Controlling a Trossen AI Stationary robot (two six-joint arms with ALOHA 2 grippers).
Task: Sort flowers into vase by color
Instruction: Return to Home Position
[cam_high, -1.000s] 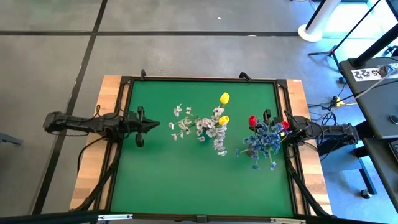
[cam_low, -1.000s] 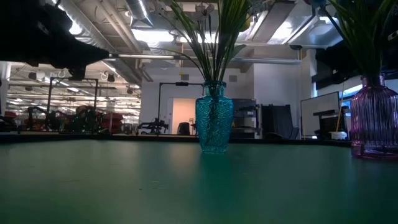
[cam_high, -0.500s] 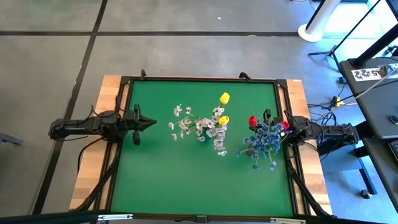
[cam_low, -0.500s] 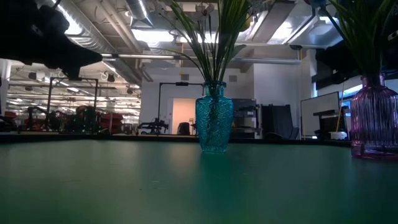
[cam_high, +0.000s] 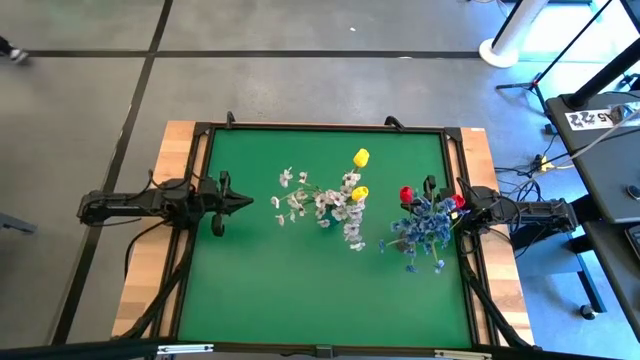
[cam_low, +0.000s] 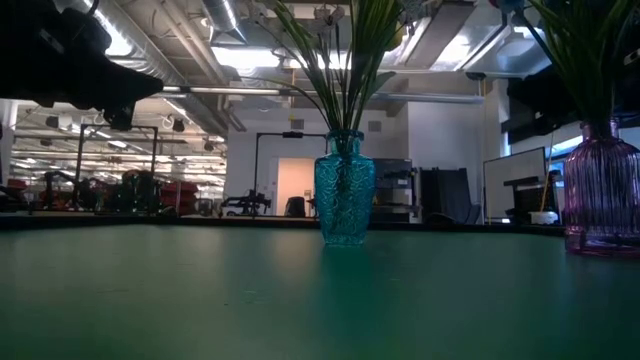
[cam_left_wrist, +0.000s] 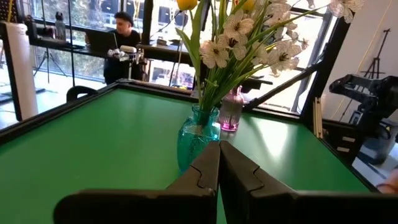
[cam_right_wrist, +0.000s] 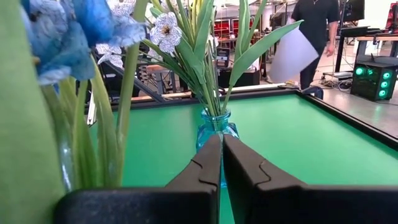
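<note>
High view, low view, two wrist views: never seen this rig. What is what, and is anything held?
Two dark robot arms, the left arm and the right arm, sit at the sides of a green table. The high view looks straight down; the low view looks level across the tabletop; each wrist view looks forward from that arm's wrist. On the table stand a teal vase with white flowers and yellow tulips, and a purple vase with blue flowers and red tulips. The left gripper and right gripper are both shut and hold nothing.
</note>
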